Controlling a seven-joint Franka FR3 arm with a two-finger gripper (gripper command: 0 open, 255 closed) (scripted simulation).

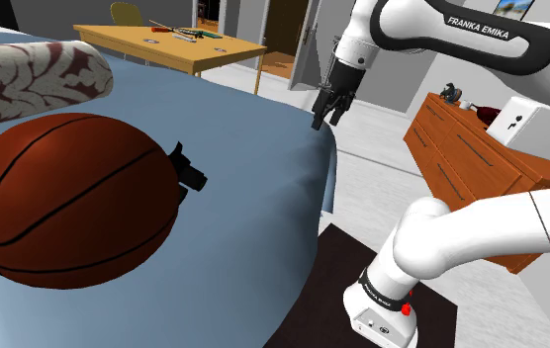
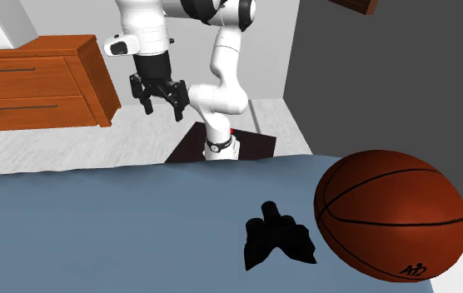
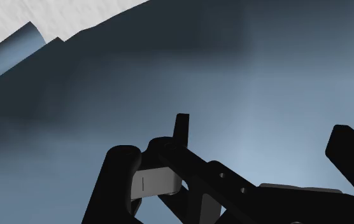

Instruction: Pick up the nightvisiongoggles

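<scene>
Zero stages complete: the nightvisiongoggles [image 2: 278,235] lay untouched on the blue bed cover [image 1: 253,208]; approach, descent, closure and lift were all left to do.
Target position: the black goggles rested just beside the basketball [image 1: 70,198], on its right in the shoulder view, well in from the cover's edge.
Claw position: the gripper [image 1: 330,105] hung above the bed's far right edge in the shoulder view, well apart from the goggles.
Claw opening: the fingers [image 3: 181,130] stood spread wide apart.
Claw contents: nothing held, nothing touched.
Next requirement: judged as travel toward the goggles, then lowering over their body, clear of the ball.
</scene>
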